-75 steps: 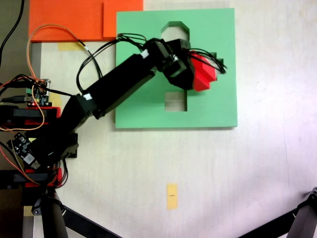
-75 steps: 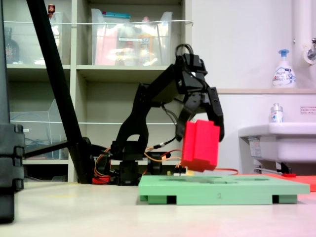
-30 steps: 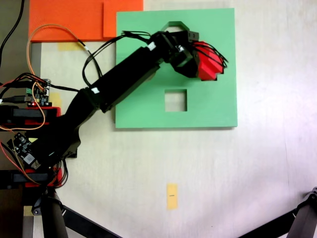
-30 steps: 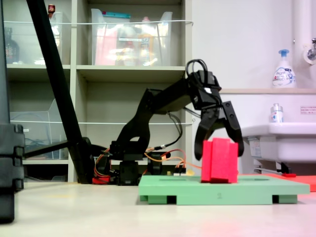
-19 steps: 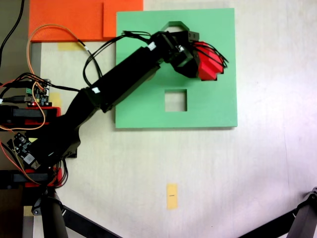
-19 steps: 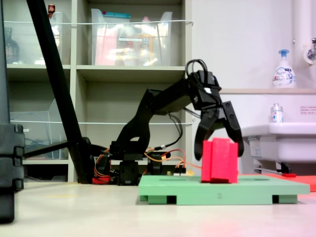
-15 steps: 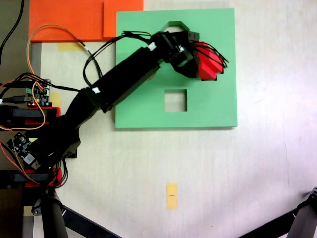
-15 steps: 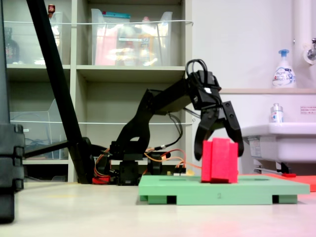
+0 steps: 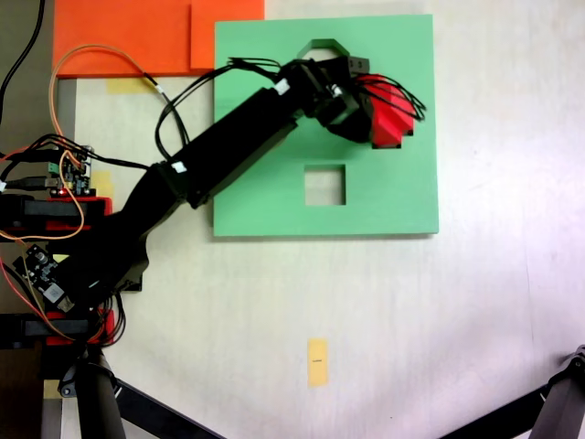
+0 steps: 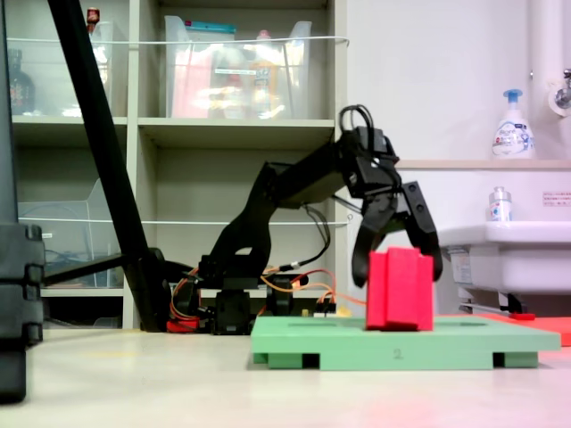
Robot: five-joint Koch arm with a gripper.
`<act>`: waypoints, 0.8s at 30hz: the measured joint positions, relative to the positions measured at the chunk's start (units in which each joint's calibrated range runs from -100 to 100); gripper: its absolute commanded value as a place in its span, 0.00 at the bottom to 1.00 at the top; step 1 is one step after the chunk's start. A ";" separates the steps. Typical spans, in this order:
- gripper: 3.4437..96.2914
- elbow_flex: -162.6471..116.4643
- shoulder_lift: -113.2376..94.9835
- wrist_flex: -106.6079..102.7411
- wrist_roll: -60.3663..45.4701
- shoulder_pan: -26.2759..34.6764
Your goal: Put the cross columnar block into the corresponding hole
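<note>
The hand (image 10: 397,254) straddles, fingers spread, the red block (image 10: 400,290) upright on the green board (image 10: 464,339).

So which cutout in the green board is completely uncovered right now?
The square cutout, in the lower middle of the green board in the first exterior view. The octagonal cutout at the top edge is partly behind the arm.

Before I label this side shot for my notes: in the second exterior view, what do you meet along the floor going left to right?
Black tripod leg → arm base with wires → green board → red cross block standing on it → white sink.
</note>
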 measured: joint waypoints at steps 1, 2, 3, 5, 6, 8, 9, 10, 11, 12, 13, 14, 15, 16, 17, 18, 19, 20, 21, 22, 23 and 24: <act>0.39 0.00 0.00 0.10 -0.68 -0.05; 0.39 0.00 0.00 0.10 -1.07 -0.05; 0.39 0.00 0.00 0.10 -1.17 0.00; 0.40 0.00 0.00 0.10 -1.17 0.00; 0.40 0.00 -0.14 0.10 -1.17 0.00; 0.40 0.00 -0.82 -0.59 -0.78 0.00; 0.40 0.00 -1.50 -0.98 -0.59 -0.05; 0.40 -0.10 -2.33 -1.47 -0.49 -0.10; 0.39 -0.29 -3.42 -2.15 -0.39 -0.10; 0.39 -0.49 -4.51 -3.33 -0.34 -0.05; 0.39 -0.49 -5.61 -4.01 -0.10 -0.05; 0.39 -0.49 -6.57 -4.70 0.29 -0.05; 0.39 -0.49 -8.07 -5.29 0.98 -0.05; 0.39 -0.49 -9.85 -6.07 1.61 -0.05; 0.39 -0.49 -11.63 -7.15 2.10 -0.10; 0.39 -0.49 -13.54 -8.13 2.44 -0.10; 0.39 -0.49 -14.91 -8.61 2.64 -0.10; 0.39 -0.49 -15.60 -9.01 2.74 -0.10; 0.39 -0.39 -16.01 -9.40 2.74 -0.10; 0.39 -0.49 -16.01 -9.59 2.74 -0.10; 0.39 -0.49 -16.01 -9.59 2.78 -0.10; 0.39 -0.49 -16.01 -9.59 2.74 -0.10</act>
